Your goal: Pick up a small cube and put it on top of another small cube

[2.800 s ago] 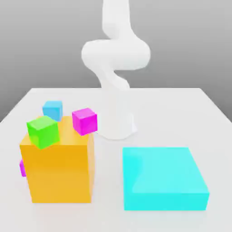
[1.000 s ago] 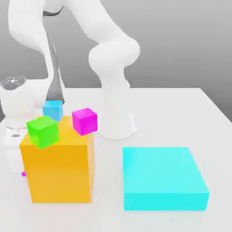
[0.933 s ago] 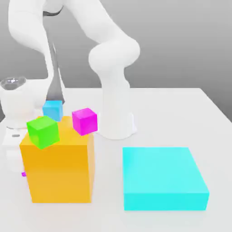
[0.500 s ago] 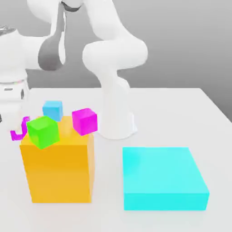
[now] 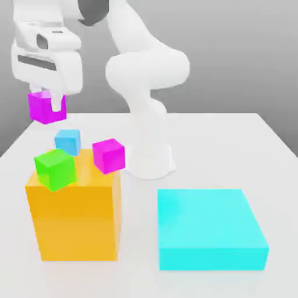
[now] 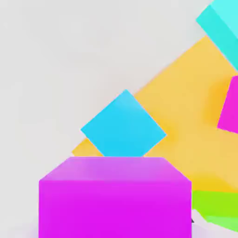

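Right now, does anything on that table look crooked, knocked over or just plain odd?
Nothing looks spilled or broken. The end effector holds one magenta cube in the air. The green cube sits skewed at the orange box's top corner, seemingly overhanging the edge, so it looks a bit precarious.

My scene is bright and evenly lit, with soft light from above. The orange box (image 5: 74, 212) has a lit top and a slightly darker side face, and only faint, diffuse shadows lie on the white table (image 5: 221, 145) beside it. Edges look slightly soft; no glare.
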